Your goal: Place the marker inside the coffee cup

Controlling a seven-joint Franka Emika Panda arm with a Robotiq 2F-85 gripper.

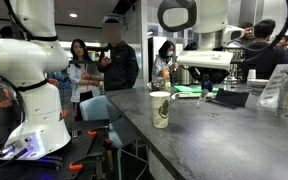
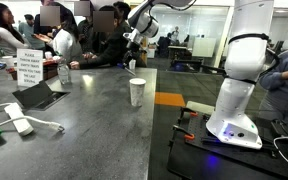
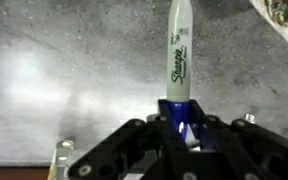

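The carry step is in hand: in the wrist view the claw (image 3: 182, 128) is pinching the marker (image 3: 178, 60) by its blue end. The white lettered barrel sticks straight out from the jaws toward 12 o'clock. The grey table (image 3: 54, 80) behind it looks soft and far off, so I judge the marker to be lifted clear rather than lying on the surface. In an exterior view the cup (image 2: 136, 92) stands upright and alone on a bare part of the table, with the arm's hand hanging in the air beyond it, at about 12 o'clock from the cup in that picture and well apart from it. The marker is small but can be made out there. In the wrist view a pale edge with dark print shows in the corner at 1 o'clock. It may be the cup's side, but too little shows to be sure. Nothing is in the cup yet as far as these views tell. The next move calls for bringing the hand over the cup's mouth and turning the wrist so the barrel points down into the opening. The tip should then go below the rolled rim before the jaws let go. The cup is light paper, so a sideways knock against the rim could tip it.
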